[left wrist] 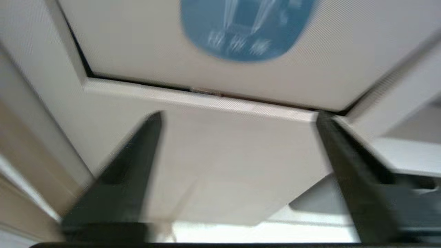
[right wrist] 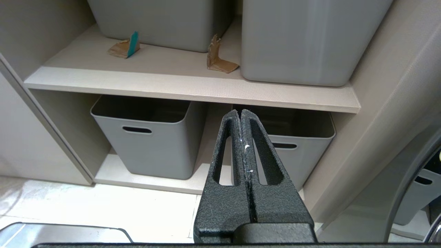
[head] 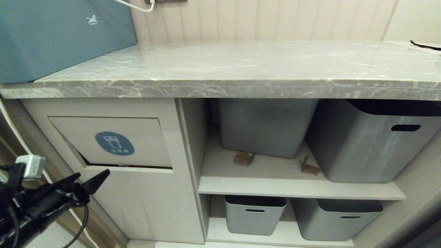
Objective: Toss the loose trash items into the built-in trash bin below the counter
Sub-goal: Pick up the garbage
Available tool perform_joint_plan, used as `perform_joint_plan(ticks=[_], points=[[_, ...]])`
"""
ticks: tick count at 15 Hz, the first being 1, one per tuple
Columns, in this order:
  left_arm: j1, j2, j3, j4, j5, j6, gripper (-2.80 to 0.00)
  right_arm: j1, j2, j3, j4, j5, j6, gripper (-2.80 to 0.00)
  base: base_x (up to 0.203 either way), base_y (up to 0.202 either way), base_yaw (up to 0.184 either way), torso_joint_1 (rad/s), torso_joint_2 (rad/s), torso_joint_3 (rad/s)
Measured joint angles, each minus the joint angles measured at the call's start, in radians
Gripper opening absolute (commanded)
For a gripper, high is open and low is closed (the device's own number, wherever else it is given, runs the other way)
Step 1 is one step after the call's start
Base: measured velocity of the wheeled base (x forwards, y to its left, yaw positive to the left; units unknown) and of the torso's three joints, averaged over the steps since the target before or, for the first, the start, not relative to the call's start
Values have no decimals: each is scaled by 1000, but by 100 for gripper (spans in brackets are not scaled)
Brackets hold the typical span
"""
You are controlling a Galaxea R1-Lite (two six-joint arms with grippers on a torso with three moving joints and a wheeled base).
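Note:
The built-in trash bin (head: 137,131) is a beige flap with a blue oval sticker (left wrist: 241,31), under the grey marble counter (head: 241,69). Its lower edge stands slightly ajar, with a thin brown sliver in the gap. My left gripper (head: 92,177) (left wrist: 239,115) is open and empty, low and left of the flap, pointing at the panel just under it. Two cardboard scraps lie on the shelf: one with a teal patch (head: 244,158) (right wrist: 124,48) before the left tub, one bent upright (head: 310,167) (right wrist: 218,60) between the tubs. My right gripper (right wrist: 241,112) is shut and empty, low before the shelves.
A teal box (head: 51,34) sits on the counter's left end. Grey tubs fill the upper shelf (head: 265,127) (head: 372,137) and the lower shelf (head: 255,213) (head: 336,218). A white cable (head: 10,127) runs down left of the cabinet.

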Motion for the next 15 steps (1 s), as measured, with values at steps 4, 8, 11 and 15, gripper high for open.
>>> perform_joint_plan(ticks=[4,8,11,15], points=[[-10,-195,52,0,-13,3,-280,0,0,0,0,0,0,-280,0,0,0,0,0,0],[-25,-349,-104,87,-16,6,-280,0,0,0,0,0,0,-280,0,0,0,0,0,0],[-61,-490,-263,359,25,8,-280,0,0,0,0,0,0,-280,0,0,0,0,0,0],[-202,-708,-320,802,154,10,-280,0,0,0,0,0,0,-280,0,0,0,0,0,0]])
